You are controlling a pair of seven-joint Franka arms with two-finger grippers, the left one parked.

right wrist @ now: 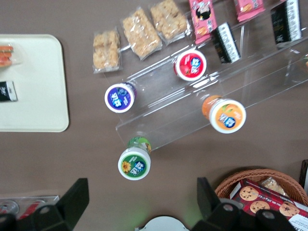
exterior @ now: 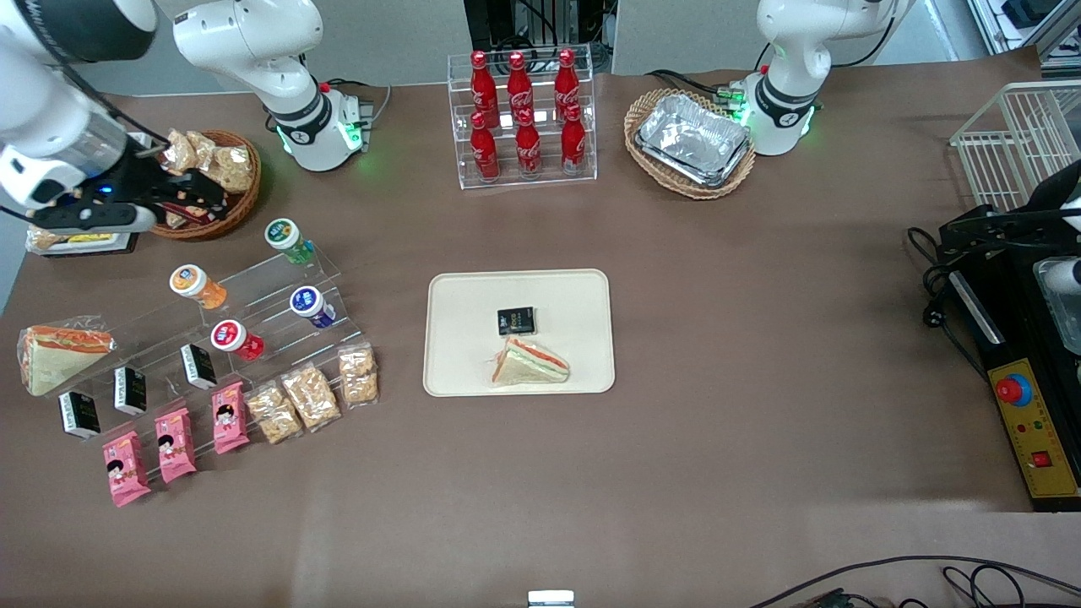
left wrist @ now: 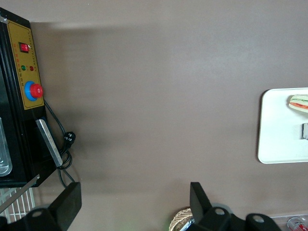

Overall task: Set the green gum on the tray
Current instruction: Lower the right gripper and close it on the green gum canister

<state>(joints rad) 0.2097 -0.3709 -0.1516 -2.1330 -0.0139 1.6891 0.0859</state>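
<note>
Tray (exterior: 439, 338) lies mid-surface, nearest the front camera, carrying a sandwich (exterior: 530, 363) and a black packet (exterior: 516, 321). Farther back, green gum (exterior: 287, 239) stands on the clear stepped rack's (exterior: 279, 287) top tier. Hand (exterior: 190, 192) hovers farthest, over the snack basket (exterior: 224, 203), fingers (right wrist: 72, 197) spread, released. Centre it over the lid and descend vertically, clear of the blue bottle (exterior: 310, 304).

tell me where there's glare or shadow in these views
Front view: glare on the foil trays, with the gripper apart from the green gum. Right wrist view: reflections streak the clear stand; open fingers dark. Left wrist view: soft shadow band across the table.
</note>
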